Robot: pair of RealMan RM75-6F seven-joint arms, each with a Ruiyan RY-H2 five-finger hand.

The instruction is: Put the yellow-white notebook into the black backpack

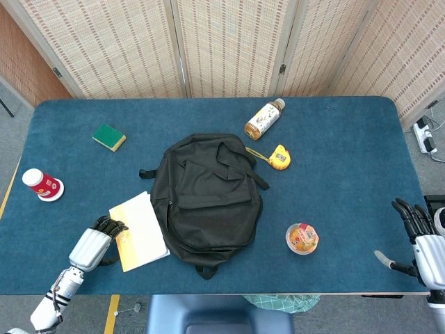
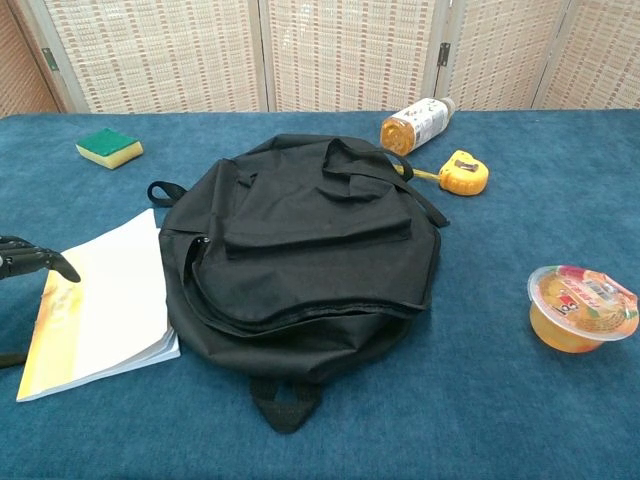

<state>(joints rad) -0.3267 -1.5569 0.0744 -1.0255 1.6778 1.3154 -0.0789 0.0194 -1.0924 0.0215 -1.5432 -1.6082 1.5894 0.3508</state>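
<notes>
Yellow-white notebook [image 1: 140, 230], just one, lies flat beside the left hand [image 1: 94, 244], whose curled fingers [image 2: 40, 258] hold nothing. One black backpack [image 1: 206, 195] touches it. Only the head view shows the spread, empty right hand [image 1: 419, 238] and one red cup [image 1: 43, 184].

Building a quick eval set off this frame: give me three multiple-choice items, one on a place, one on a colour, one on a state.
1. Where does the yellow-white notebook lie?
A. inside the backpack
B. on the table beside the black backpack, near the left hand
C. under the sponge

2. What colour is the tape measure?
A. yellow
B. red
C. green

3. What state is the right hand in?
A. gripping the jelly cup
B. pressing on the bottle
C. open, holding nothing, at the table edge

Answers: 1 B, the notebook rests flat on the blue table against the backpack's side. 2 A, its case is yellow. 3 C, its fingers are spread, well clear of the jelly cup.
</notes>
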